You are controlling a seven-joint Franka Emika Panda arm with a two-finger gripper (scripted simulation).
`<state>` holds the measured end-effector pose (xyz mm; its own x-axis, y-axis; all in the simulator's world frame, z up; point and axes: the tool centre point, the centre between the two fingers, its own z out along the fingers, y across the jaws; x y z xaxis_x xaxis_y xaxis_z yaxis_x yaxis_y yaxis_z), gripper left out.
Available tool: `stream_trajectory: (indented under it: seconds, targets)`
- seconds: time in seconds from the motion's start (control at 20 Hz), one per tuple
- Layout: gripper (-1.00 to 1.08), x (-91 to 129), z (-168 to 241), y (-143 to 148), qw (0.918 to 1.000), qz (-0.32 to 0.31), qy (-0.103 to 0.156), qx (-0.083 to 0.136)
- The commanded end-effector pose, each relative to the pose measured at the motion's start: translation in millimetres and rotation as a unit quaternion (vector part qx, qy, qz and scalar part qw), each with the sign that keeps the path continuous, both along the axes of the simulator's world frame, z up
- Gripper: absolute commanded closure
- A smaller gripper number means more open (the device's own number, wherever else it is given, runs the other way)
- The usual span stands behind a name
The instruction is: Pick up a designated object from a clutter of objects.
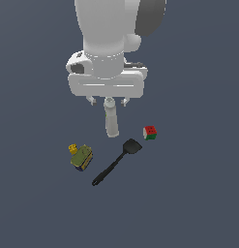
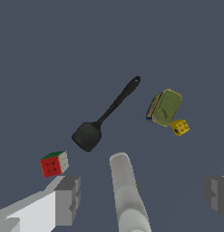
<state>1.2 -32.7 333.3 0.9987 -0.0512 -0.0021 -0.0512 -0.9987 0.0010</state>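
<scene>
The small yellow studded brick (image 1: 72,148) lies on the floor, touching the olive-green tin (image 1: 82,158) at its far corner, towards the exterior view's left. In the wrist view the brick (image 2: 180,127) sits beside the tin (image 2: 165,107). My gripper (image 1: 109,101) hangs open and empty above the whitish-grey bottle (image 1: 111,119), well away from the brick. In the wrist view my fingers (image 2: 68,199) stand wide apart on either side of the bottle (image 2: 127,190).
A black spatula (image 1: 115,162) lies diagonally between tin and cube; it also shows in the wrist view (image 2: 104,118). A red-green-white cube (image 1: 150,132) sits at the exterior view's right, and in the wrist view (image 2: 54,163).
</scene>
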Motion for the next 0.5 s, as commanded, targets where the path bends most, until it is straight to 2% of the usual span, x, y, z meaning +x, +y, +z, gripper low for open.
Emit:
stream_trajectory:
  seconds: [0.0,0.45]
  targets:
    - [-0.92,0.0,0.0,0.0,1.0,0.0,0.0,0.0]
    - [-0.92,2.9,7.4,16.5,0.9995,0.03,-0.005,-0.012]
